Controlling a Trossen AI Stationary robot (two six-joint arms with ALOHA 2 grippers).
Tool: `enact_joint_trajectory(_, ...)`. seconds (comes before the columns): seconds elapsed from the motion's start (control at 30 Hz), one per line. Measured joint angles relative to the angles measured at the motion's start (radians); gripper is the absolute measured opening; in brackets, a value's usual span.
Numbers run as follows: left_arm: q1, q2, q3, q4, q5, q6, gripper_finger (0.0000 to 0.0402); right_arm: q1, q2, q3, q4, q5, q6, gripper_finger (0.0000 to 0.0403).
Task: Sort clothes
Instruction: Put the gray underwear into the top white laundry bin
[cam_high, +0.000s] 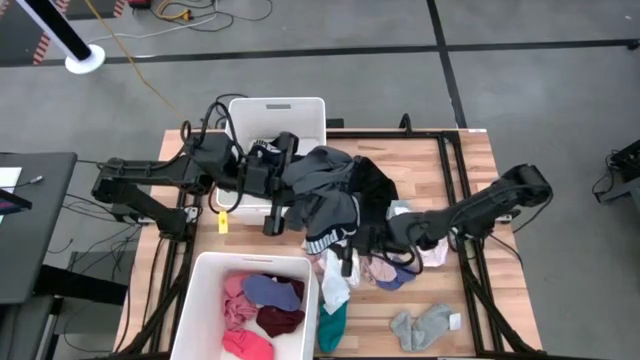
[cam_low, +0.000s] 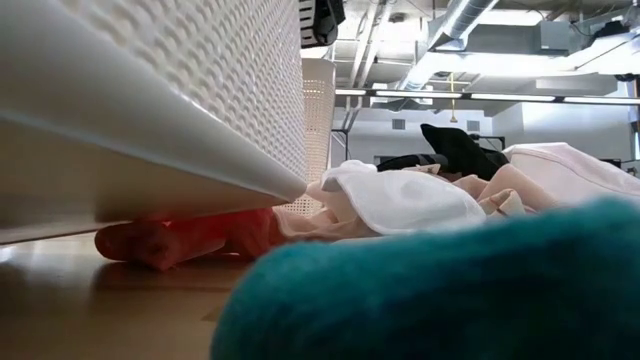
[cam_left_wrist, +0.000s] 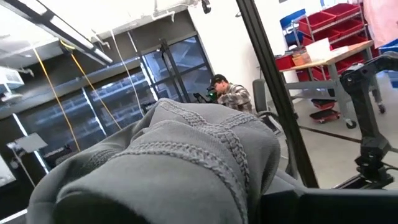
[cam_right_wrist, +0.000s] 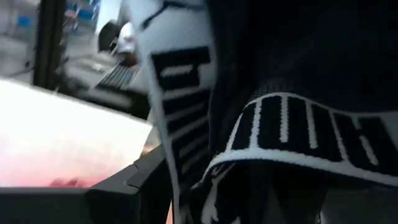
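A grey garment (cam_high: 325, 175) is bunched up over my left gripper (cam_high: 278, 195), between the two white bins; it fills the left wrist view (cam_left_wrist: 174, 162). My right gripper (cam_high: 346, 252) is at a black garment with a black-and-white striped band (cam_high: 330, 238), which also shows in the right wrist view (cam_right_wrist: 286, 130). Cloth hides both grippers' fingertips. Pink, white, teal and grey clothes (cam_high: 385, 270) lie in a heap on the table under and near the right gripper. My left gripper holds the grey garment by a bunched fold with a stitched seam (cam_left_wrist: 205, 134); the cloth itself hides the fingers. The garment is raised above the table and drapes toward the table's right. My right gripper is part open at the black garment's striped band (cam_right_wrist: 273, 155). The band hangs beside the fingers, which the cloth hides.
A white bin (cam_high: 277, 125) stands at the far edge with dark clothes in it. A second white bin (cam_high: 205, 300) at the near edge holds pink, blue and maroon clothes; its wall fills the upper left of the low view (cam_low: 150, 100). Grey socks (cam_high: 425, 325) lie at the near right.
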Motion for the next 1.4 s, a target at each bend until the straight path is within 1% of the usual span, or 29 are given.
enact_joint_trajectory(0.17, 0.0, 0.0, -0.003, -0.024, 0.011, -0.03, 0.0002, -0.04, 0.0, 0.0, 0.064, 0.0, 0.0, 0.0243)
enact_joint_trajectory(0.3, 0.0, 0.0, -0.01, -0.037, 0.028, -0.052, 0.0002, -0.065, 0.001, 0.0, 0.097, 0.002, -0.01, 0.021)
enact_joint_trajectory(0.4, 0.0, 0.0, -0.01, -0.056, 0.035, -0.068, 0.0002, -0.076, 0.001, 0.0, 0.119, 0.002, -0.041, 0.0163)
enact_joint_trajectory(0.47, 0.0, 0.0, -0.011, -0.069, 0.035, -0.078, 0.0002, -0.078, 0.001, 0.0, 0.124, 0.002, -0.064, 0.012)
enact_joint_trajectory(0.57, 0.0, 0.0, -0.011, -0.079, 0.043, -0.096, 0.0002, -0.079, 0.001, 0.0, 0.135, 0.001, -0.107, 0.0042)
enact_joint_trajectory(0.6, 0.0, 0.0, -0.011, -0.081, 0.058, -0.101, 0.0002, -0.079, 0.001, 0.0, 0.138, -0.001, -0.127, 0.0022)
enact_joint_trajectory(0.63, 0.0, 0.0, -0.011, -0.088, 0.069, -0.107, 0.0002, -0.079, 0.001, 0.0, 0.144, -0.001, -0.144, 0.0014)
enact_joint_trajectory(0.77, 0.0, 0.0, -0.011, -0.143, 0.086, -0.144, 0.0003, -0.085, 0.0, 0.0, 0.169, -0.002, -0.158, 0.0011)
enact_joint_trajectory(0.87, -0.001, 0.0, -0.011, -0.21, 0.086, -0.185, 0.0012, -0.085, -0.004, 0.0, 0.192, -0.002, -0.194, 0.0004)
enact_joint_trajectory(1.03, -0.012, 0.0, -0.011, -0.319, 0.08, -0.233, 0.0046, -0.085, -0.011, 0.001, 0.237, 0.0, -0.251, 0.0002)
enact_joint_trajectory(1.1, -0.027, -0.001, -0.011, -0.357, 0.059, -0.234, 0.0063, -0.085, -0.023, 0.001, 0.238, 0.0, -0.257, 0.0002)
enact_joint_trajectory(1.23, -0.072, -0.01, -0.011, -0.456, -0.048, -0.186, 0.0104, -0.085, -0.05, 0.001, 0.238, 0.002, -0.282, 0.0001)
enact_joint_trajectory(1.4, -0.145, -0.034, -0.011, -0.552, -0.267, -0.101, 0.0162, -0.083, -0.095, 0.002, 0.208, 0.003, -0.288, 0.0001)
